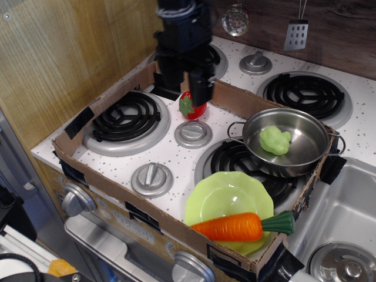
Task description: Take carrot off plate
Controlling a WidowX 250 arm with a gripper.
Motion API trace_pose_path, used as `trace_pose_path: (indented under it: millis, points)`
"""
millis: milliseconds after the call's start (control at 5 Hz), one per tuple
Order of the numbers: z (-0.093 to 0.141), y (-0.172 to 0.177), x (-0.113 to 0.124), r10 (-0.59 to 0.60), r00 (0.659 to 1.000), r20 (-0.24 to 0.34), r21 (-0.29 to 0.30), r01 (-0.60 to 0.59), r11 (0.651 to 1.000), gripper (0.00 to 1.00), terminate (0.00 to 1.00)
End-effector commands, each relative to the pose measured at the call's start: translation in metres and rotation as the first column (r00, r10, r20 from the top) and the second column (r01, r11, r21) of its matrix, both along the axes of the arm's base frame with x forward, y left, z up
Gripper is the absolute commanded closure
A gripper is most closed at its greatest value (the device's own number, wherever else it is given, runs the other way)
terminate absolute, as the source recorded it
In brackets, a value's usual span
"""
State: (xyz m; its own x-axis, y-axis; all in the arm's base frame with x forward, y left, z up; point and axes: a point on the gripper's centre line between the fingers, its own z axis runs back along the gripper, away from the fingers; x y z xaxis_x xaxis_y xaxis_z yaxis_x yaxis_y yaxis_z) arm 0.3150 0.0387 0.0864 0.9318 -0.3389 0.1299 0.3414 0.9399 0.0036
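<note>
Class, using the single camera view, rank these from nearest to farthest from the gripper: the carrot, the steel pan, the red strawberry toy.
1. The red strawberry toy, directly under the gripper at the back of the stove.
2. The steel pan, off to the image right on a burner.
3. The carrot, at the front edge, lying across the plate.

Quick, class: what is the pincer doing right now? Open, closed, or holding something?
Pincer: holding nothing, up at the back of the stove near the red toy; open or closed cannot be told. The carrot lies on the plate.
</note>
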Motion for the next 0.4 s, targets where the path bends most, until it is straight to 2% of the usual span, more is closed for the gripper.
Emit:
trace_pose_path:
  millis: [0,200]
  points:
    - [-0.003,-0.036,-0.04,-0.195,0.976,0.094,-0.025,0.198,0.98,0.0,0.0]
    - [-0.007,-0.046,-0.053,-0.3,0.946,0.12,-0.056,0.308,0.95,0.0,0.0]
